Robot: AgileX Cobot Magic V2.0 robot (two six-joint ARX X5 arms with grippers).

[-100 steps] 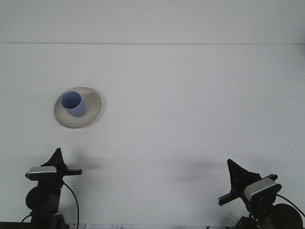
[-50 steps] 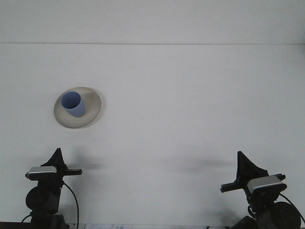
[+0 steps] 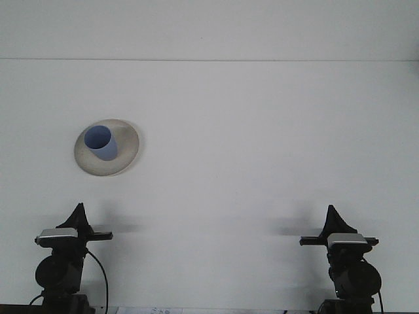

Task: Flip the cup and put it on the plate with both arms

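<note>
A blue cup (image 3: 100, 142) stands upright, mouth up, on a round beige plate (image 3: 128, 149) at the left of the white table. My left gripper (image 3: 79, 212) rests low at the near left edge, well in front of the plate, shut with nothing in it. At the near right edge my right gripper (image 3: 332, 214) is level and points forward, shut and holding nothing. Both grippers are far from the cup.
The white tabletop (image 3: 262, 150) ends at a back edge against a white wall (image 3: 209, 29). Black cables hang beside the left arm's base (image 3: 60, 275) at the bottom edge.
The right arm has drawn back and turned from a tilted pose to level and straight. The left arm, the cup and the plate have not moved.
</note>
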